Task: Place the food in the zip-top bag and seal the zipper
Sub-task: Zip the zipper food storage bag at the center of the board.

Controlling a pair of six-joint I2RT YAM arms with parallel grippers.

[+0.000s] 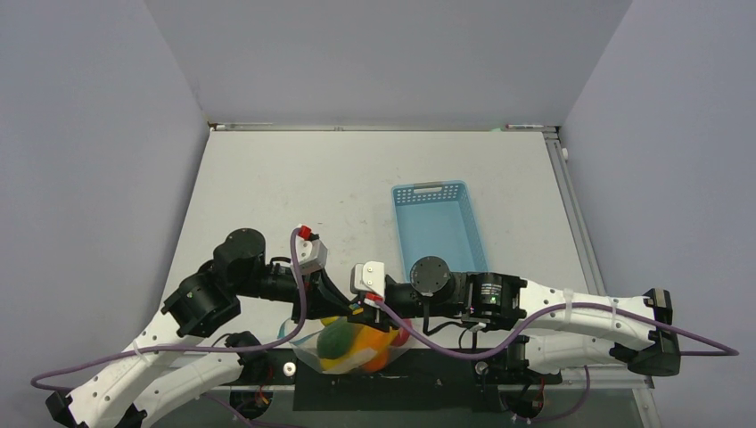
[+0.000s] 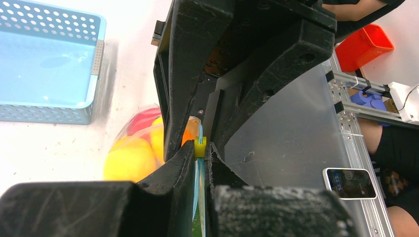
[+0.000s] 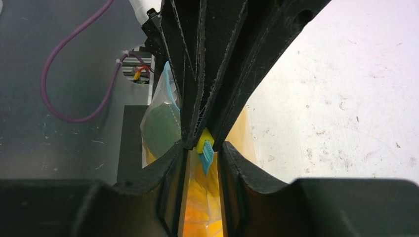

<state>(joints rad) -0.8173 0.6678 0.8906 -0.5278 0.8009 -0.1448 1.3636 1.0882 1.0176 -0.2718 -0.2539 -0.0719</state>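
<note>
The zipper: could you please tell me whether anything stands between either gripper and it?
Nothing visible does. The left gripper and the right gripper face each other and both appear to pinch the zipper at its yellow slider, on the zip-top bag that holds the food.

- zip-top bag (image 1: 357, 349): far part covered by both wrists in the top view; outline unclear.
- zipper (image 2: 197, 182): a short teal run shows between the fingers of the left claw (image 2: 201, 148); the rest is partly hidden.
- lime (image 3: 160, 128): a dim green blur behind plastic.
- yellow fruit (image 2: 129, 160): blurred, kind uncertain.
- basket (image 2: 49, 59): cut by the left wrist view's top and left edges.
- right claw (image 3: 203, 148): tips masked from above.
</note>
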